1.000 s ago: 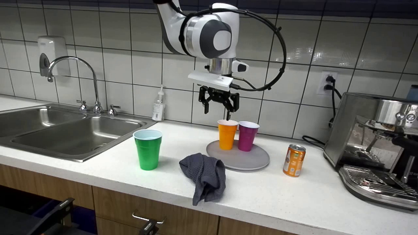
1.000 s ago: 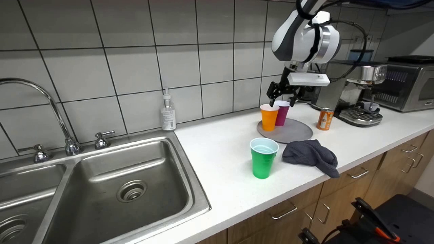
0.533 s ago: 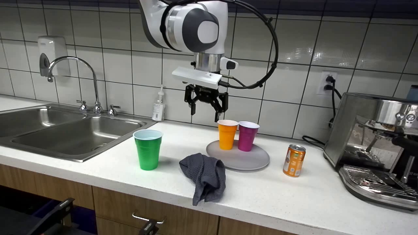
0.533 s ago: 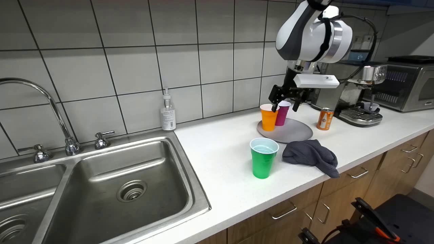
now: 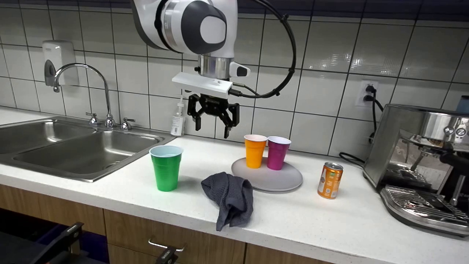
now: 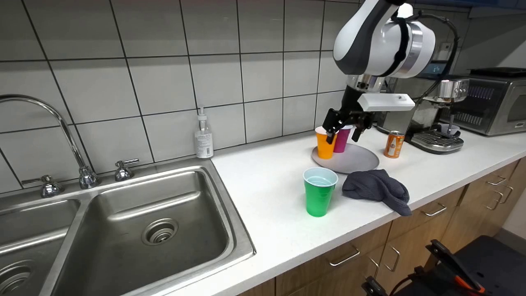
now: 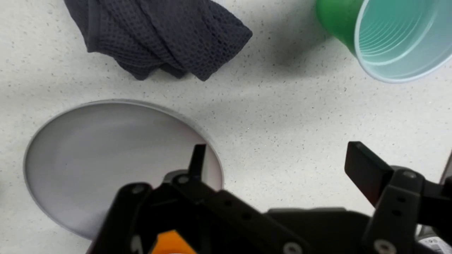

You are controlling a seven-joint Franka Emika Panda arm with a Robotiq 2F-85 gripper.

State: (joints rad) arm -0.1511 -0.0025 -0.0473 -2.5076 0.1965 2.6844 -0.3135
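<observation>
My gripper [image 5: 212, 132] is open and empty, in the air above the counter. In the wrist view its fingers [image 7: 277, 146] are spread over bare counter, with one finger over the edge of the grey plate [image 7: 106, 158]. An orange cup [image 5: 255, 152] and a magenta cup [image 5: 277, 154] stand upright on the plate. Only a sliver of the orange cup [image 7: 172, 243] shows in the wrist view; the magenta cup is hidden there. A green cup [image 5: 166, 170] stands upright on the counter, also visible at the wrist view's upper right [image 7: 339, 21]. A crumpled dark grey cloth [image 5: 231, 200] lies nearby.
An orange can [image 5: 330, 180] stands right of the plate. A coffee machine [image 5: 421, 157] is further right. A steel sink [image 6: 230, 246] with a faucet [image 6: 61, 123] is at the left. A soap bottle [image 6: 204, 137] stands by the tiled wall. The cloth overhangs the counter's front edge.
The arm and open gripper have moved left in an exterior view, from above the orange cup to the side of it, toward the green cup. The objects on the counter have not moved.
</observation>
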